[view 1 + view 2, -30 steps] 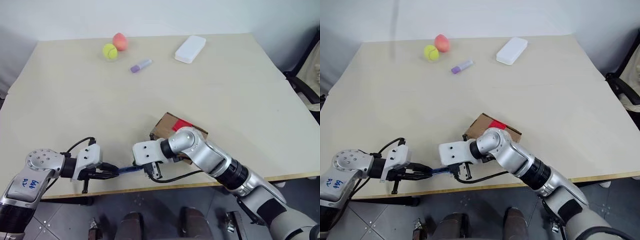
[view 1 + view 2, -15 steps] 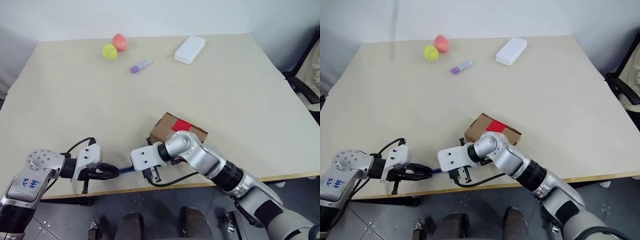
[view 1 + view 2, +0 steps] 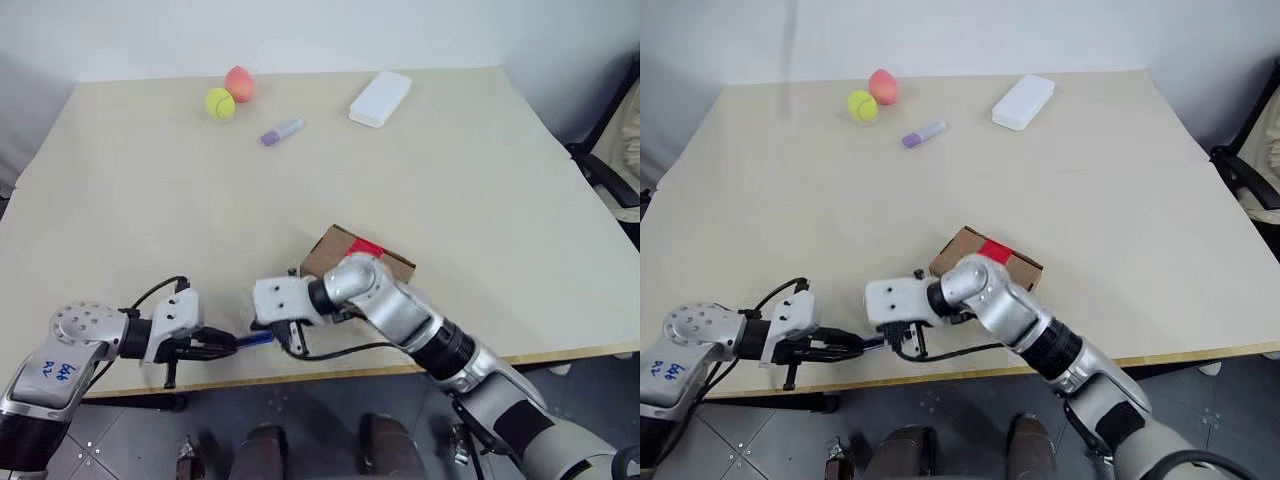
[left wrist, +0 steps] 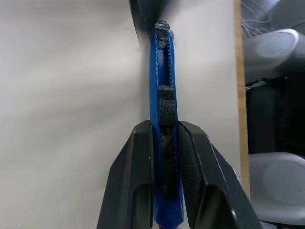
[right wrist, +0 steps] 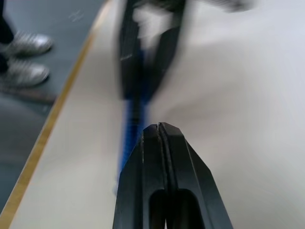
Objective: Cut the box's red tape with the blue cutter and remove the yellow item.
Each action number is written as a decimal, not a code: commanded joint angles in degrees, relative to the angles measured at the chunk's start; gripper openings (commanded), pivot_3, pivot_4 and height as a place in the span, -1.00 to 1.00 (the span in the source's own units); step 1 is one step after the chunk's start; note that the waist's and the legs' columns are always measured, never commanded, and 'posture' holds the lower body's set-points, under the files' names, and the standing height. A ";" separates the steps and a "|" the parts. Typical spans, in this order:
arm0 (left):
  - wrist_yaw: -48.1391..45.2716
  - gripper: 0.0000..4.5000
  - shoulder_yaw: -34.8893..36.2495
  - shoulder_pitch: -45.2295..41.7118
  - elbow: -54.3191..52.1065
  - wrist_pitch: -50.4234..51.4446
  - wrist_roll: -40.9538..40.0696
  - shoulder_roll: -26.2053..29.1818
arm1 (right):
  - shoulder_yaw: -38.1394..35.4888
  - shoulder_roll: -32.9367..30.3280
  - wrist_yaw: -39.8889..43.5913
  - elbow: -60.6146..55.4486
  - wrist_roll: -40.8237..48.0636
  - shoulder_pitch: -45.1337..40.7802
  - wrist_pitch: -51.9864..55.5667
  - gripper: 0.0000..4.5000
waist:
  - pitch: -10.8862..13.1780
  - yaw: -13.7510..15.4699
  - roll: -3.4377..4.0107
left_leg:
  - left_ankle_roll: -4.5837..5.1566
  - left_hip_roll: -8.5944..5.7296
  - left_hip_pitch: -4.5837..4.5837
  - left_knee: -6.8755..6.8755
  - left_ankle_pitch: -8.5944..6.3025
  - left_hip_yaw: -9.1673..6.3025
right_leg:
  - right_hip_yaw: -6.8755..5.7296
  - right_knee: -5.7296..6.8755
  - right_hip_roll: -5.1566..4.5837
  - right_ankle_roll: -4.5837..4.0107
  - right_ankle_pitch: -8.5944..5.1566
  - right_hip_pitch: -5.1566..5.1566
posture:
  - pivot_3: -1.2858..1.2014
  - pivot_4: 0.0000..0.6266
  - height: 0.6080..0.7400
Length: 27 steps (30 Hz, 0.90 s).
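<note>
right gripper now off blue cutter

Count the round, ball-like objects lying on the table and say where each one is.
2, both near the table's far edge, left of centre: a yellow-green tennis ball and a pink-orange ball touching it on its right. The closed box may hide more.

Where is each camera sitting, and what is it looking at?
Left eye: on the head, looking down at the table; both arms show.
Right eye: beside it, same scene, box near the front edge.
Left wrist: looks along the left pincer, shut on the blue cutter.
Right wrist: looks along the shut right pincer toward the cutter.
Shared: both wrist views show the blue cutter.
</note>
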 commanded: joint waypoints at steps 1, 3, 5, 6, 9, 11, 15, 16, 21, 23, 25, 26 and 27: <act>2.34 -0.82 4.78 0.74 -0.46 -1.61 -1.77 -0.92 | -8.56 -2.34 1.98 -7.75 8.00 -4.32 13.44 -0.60 | 0.00 0.03 0.00 | 0.00 0.00 -0.01 0.00 0.00 0.00 | 0.00 -0.01 0.00 0.00 0.00 0.00 | 0.03 -0.52 1.00; 3.05 -0.82 6.48 0.73 0.36 -3.91 -1.91 -1.76 | -12.76 -3.62 1.50 -8.73 11.31 -6.68 18.54 -0.30 | 0.00 0.03 0.00 | 0.01 0.00 -0.01 0.00 -0.01 0.00 | 0.00 -0.01 0.00 -0.01 0.00 0.00 | 0.03 -0.52 1.00; 4.26 -0.82 8.03 0.19 1.35 -6.47 -1.95 -3.07 | -16.58 -4.67 0.54 -8.29 14.19 -9.27 23.68 0.02 | 0.00 0.00 0.00 | 0.00 0.01 -0.01 -0.01 -0.02 0.00 | -0.01 0.00 0.00 -0.01 0.00 0.00 | 0.03 -0.52 1.00; 4.82 -0.82 8.69 -0.21 1.77 -7.21 -2.13 -3.75 | -17.89 -5.21 0.11 -7.74 15.48 -10.38 25.75 0.12 | 0.00 0.00 -0.01 | 0.00 0.01 -0.01 -0.01 -0.02 0.01 | -0.01 -0.02 0.00 -0.01 0.00 0.00 | 0.03 -0.52 1.00; 7.59 -0.82 10.12 -2.40 3.41 -11.76 -1.71 -6.64 | -21.93 -7.02 -0.71 -4.39 19.43 -13.90 31.94 0.61 | 0.00 0.00 0.00 | 0.00 0.02 -0.01 -0.01 -0.03 0.02 | -0.01 -0.02 0.01 -0.01 0.01 0.00 | 0.03 -0.52 1.00; 9.22 -0.82 10.78 -4.90 5.59 -16.38 -1.82 -9.63 | -22.93 -8.96 -0.92 -0.16 20.33 -16.23 33.24 0.91 | 0.00 0.02 0.00 | 0.00 0.01 -0.01 0.01 -0.03 0.03 | -0.01 -0.02 0.00 -0.01 0.01 0.00 | 0.03 -0.52 1.00; 13.40 -0.82 9.83 -9.62 9.43 -25.90 0.58 -15.20 | -24.94 -9.89 -2.90 9.72 21.85 -21.94 35.04 0.98 | -0.02 -0.04 -0.04 | 0.03 0.02 -0.02 0.07 -0.05 0.11 | -0.01 -0.07 0.00 -0.03 0.03 0.01 | 0.03 -0.52 1.00; 14.22 -0.82 9.39 -10.84 10.46 -28.01 1.16 -16.32 | -25.11 -9.79 -3.37 11.85 22.18 -23.30 35.74 0.98 | -0.02 -0.05 -0.04 | 0.04 0.02 -0.02 0.07 -0.05 0.11 | -0.01 -0.05 -0.01 -0.03 0.03 0.01 | 0.03 -0.52 1.00; 17.35 -0.82 7.27 -15.85 15.68 -36.92 4.22 -20.51 | -25.58 -8.15 -5.97 21.48 23.47 -29.16 39.23 0.98 | -0.02 -0.47 -0.04 | 0.03 0.03 0.00 0.06 -0.05 0.15 | -0.03 -0.07 0.00 -0.02 0.03 0.00 | 0.03 -0.52 1.00; 19.51 -0.82 5.90 -18.37 18.28 -40.25 6.28 -22.38 | -24.40 -7.81 -5.12 23.49 23.93 -30.77 38.42 0.98 | -0.02 -0.43 -0.04 | 0.03 0.03 0.00 0.05 -0.05 0.15 | -0.03 -0.08 0.00 -0.02 0.03 0.00 | 0.03 -0.52 1.00; 21.18 -0.82 4.18 -20.64 20.67 -43.00 7.97 -24.40 | -21.16 -8.17 -1.93 24.92 24.32 -31.97 37.55 0.98 | -0.02 -0.35 -0.04 | 0.03 0.03 -0.02 0.06 -0.05 0.15 | -0.04 -0.11 -0.01 -0.01 0.03 0.00 | 0.03 -0.52 1.00; 21.57 -0.82 3.38 -21.43 21.64 -44.03 8.52 -25.18 | -19.17 -8.56 0.00 25.46 24.34 -32.36 37.13 0.98 | -0.02 -0.35 -0.04 | 0.03 0.03 -0.04 0.10 -0.05 0.15 | -0.04 -0.10 -0.01 -0.01 0.04 0.00 | 0.03 -0.52 1.00; 21.84 -0.82 2.65 -22.08 22.39 -44.96 8.96 -25.86 | -18.03 -8.34 0.49 26.40 23.85 -32.67 36.18 0.98 | -0.02 -0.34 -0.04 | 0.03 0.03 -0.04 0.10 -0.05 0.16 | -0.04 -0.12 0.00 -0.01 0.04 0.00 | 0.03 -0.52 1.00</act>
